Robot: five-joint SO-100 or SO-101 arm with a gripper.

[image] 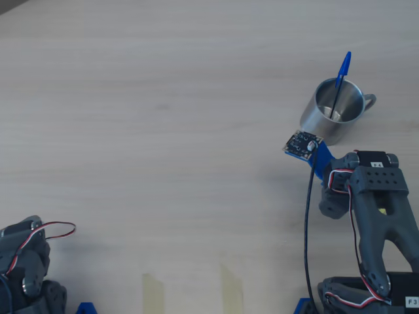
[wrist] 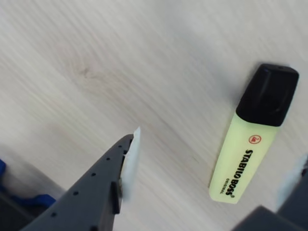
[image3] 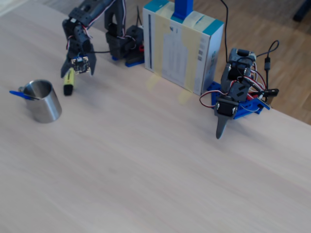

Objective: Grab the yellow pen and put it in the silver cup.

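Note:
The yellow pen, a thick highlighter with a black cap, lies flat on the wooden table. In the wrist view my gripper is open and straddles it, with the left finger well clear and the right finger close beside the barrel. The fixed view shows the yellow pen under the gripper, just behind the silver cup. The silver cup stands upright with a thin blue ballpoint leaning in it. In the overhead view my wrist hides the yellow pen.
A blue ballpoint sticks out of the cup. A second arm rests at the right in the fixed view, next to a cardboard box. Two tape strips lie near the table's front edge in the overhead view.

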